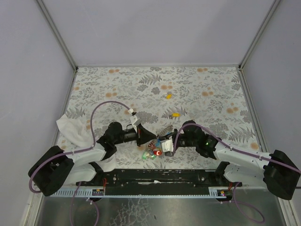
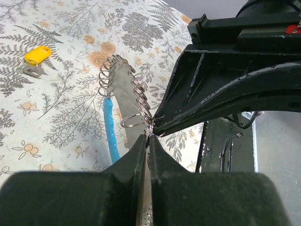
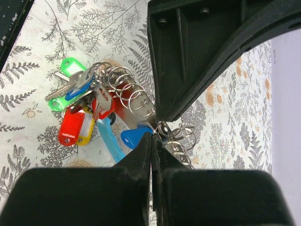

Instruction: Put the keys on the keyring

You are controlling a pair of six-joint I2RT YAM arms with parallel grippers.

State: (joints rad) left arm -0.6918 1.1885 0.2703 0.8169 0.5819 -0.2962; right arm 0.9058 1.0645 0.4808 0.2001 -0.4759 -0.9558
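Your left gripper [image 2: 148,140] has its fingers pressed together, and the tips look to be nipping a thin wire loop of the keyring [image 2: 123,92]. In the left wrist view it lies just ahead of them at twelve o'clock: a grey strap edged with many small rings, its light-blue section [image 2: 111,129] trailing toward seven o'clock.

Expect the whole thing to be light and floppy. The strap will likely sag and swing, so it gives you nothing to push against. The rings are probably stiff, springy and slick, and apt to skate out of hard fingers unless you grip square across the wire.

Two loose yellow keys [image 1: 175,114] lie well apart from the grippers on the table [image 1: 211,84], at about twelve to one o'clock from them in the top view. The bunch of keys [image 3: 77,106], with green, red and blue heads, sits at ten o'clock from the right fingertips in the right wrist view, tangled with spare rings.

Each key looks tiny and light. Take one by its plastic head, which is broader and likely less slippery than the metal blade, and leave the hole free.

Your right gripper [image 3: 151,137] is also closed tight, its tips apparently clamping a ring of the same bundle, very close to the left gripper's tips. Pull gently, because wire this thin may bend.
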